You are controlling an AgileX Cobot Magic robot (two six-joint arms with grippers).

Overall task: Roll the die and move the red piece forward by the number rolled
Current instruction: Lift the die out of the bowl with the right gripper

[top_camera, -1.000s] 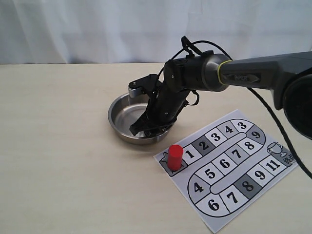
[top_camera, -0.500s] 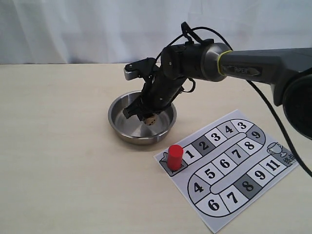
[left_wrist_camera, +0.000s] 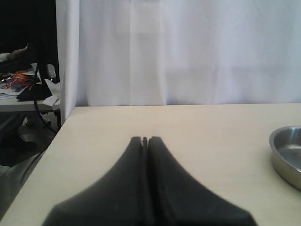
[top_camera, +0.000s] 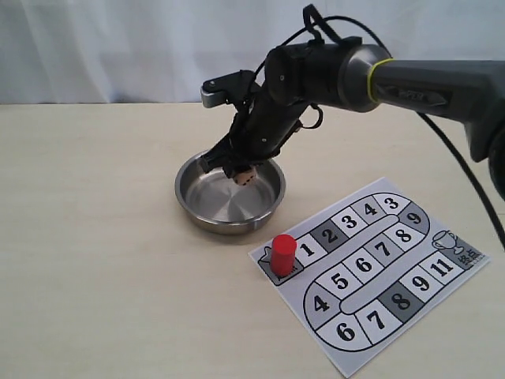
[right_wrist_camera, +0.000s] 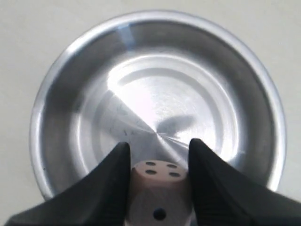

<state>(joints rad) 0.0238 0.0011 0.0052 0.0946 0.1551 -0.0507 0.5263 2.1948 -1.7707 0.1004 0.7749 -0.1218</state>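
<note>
My right gripper [top_camera: 235,169] hangs above the steel bowl [top_camera: 189,207], shut on the tan die [top_camera: 245,178]. In the right wrist view the die [right_wrist_camera: 159,190] sits clamped between both black fingers [right_wrist_camera: 115,181], with the bowl [right_wrist_camera: 56,84] seen beneath it. The red piece [top_camera: 283,254] stands upright on the start square of the game board [top_camera: 410,296], just left of square 1. My left gripper [left_wrist_camera: 145,139] is shut on nothing, high over the bare tabletop; it does not show in the exterior view.
The board lies at the right front of the table, its numbered squares winding from 1 onward. The bowl's rim [left_wrist_camera: 282,141] shows in the left wrist view. Behind the table hangs a white curtain [top_camera: 118,47]. The table's edge [left_wrist_camera: 47,155] lies close beside the left gripper.
My right gripper has risen out of the bowl with the die held in it, from down on the bowl's floor to above the rim. The red piece has not moved.
</note>
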